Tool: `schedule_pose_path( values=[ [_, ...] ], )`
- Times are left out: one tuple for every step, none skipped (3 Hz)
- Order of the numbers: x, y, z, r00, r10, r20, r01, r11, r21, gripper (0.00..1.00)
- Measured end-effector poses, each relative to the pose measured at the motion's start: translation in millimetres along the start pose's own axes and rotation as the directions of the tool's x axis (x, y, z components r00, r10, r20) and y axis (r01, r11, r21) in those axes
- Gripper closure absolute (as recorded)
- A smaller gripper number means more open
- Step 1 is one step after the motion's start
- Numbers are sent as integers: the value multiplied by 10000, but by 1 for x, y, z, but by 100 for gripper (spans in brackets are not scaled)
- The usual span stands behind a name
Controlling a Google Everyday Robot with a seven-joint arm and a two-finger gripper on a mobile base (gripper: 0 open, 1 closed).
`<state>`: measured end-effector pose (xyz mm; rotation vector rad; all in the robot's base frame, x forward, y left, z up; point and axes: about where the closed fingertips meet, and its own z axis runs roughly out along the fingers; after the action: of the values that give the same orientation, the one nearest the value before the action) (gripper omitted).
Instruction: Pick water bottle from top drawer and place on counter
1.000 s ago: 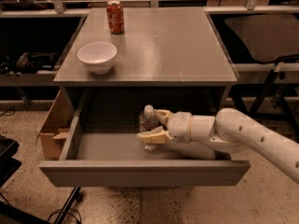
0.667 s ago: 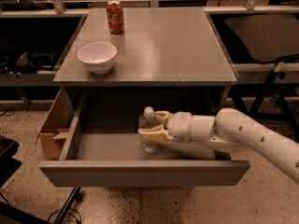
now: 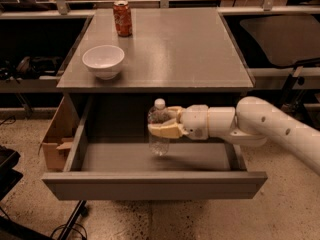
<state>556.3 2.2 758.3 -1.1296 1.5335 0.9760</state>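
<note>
- The top drawer (image 3: 155, 185) is pulled out wide from the cabinet, and its grey floor is open to the view from above.
- The water bottle (image 3: 159, 146) is upright inside the top drawer, near the middle of it and closer to its front panel than to its back. Its white cap reaches up to about the level of the edge of the bench above the drawer.
- The base of the bottle hangs a little above the drawer floor.
- The end effector (image 3: 160, 121) is inside the top drawer and is closed around the middle of the water bottle. One pale finger (image 3: 162, 130) crosses the front of the bottle; the other lies behind it.
- The white arm (image 3: 270, 126) comes into the top drawer from over its right wall.
- The bench (image 3: 180, 49) is the flat grey top directly above and behind the top drawer.
- A white bowl (image 3: 103, 60) sits on the bench, above the left back part of the top drawer.
- A red soda can (image 3: 122, 18) stands upright on the bench, farther back from the drawer than the bowl and well apart from it.
- A cardboard box (image 3: 56, 134) leans just beside the left wall of the top drawer, on the outer side.
</note>
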Motion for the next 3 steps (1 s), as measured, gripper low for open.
schedule_pose_path(
  values=[
    [-65,7,-44,9991,129,-398,-135,9998,-151,100],
    [-132,12,-90,9972,56,-744,-62,9999,-79,100],
    [-187,-8,-119,9975,163,-686,-156,9998,111,100]
  ],
)
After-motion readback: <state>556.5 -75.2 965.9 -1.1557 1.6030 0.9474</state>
